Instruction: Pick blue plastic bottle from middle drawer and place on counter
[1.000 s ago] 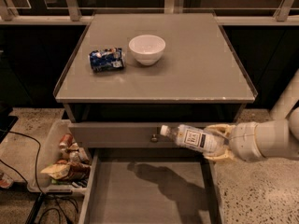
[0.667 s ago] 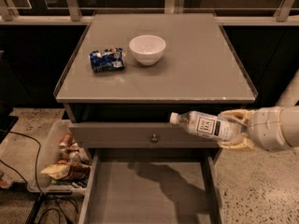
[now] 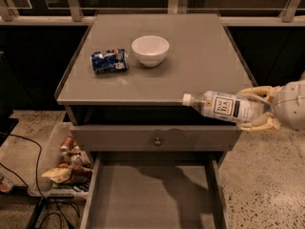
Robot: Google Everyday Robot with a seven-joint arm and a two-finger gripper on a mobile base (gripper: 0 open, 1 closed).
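The blue plastic bottle, clear with a white cap and a pale label, lies sideways in my gripper, which is shut on its base end. It is held in the air at the counter's front right corner, cap pointing left, over the front edge. The middle drawer stands pulled open below, its gray floor bare with only a shadow on it.
A white bowl and a crushed blue-and-white can sit on the counter's left-middle part. A closed drawer front with a round knob is above the open drawer. A plastic bin of snacks stands on the floor at left.
My gripper has lifted the bottle from in front of the knob drawer up and to the right, to the level of the counter's front edge.
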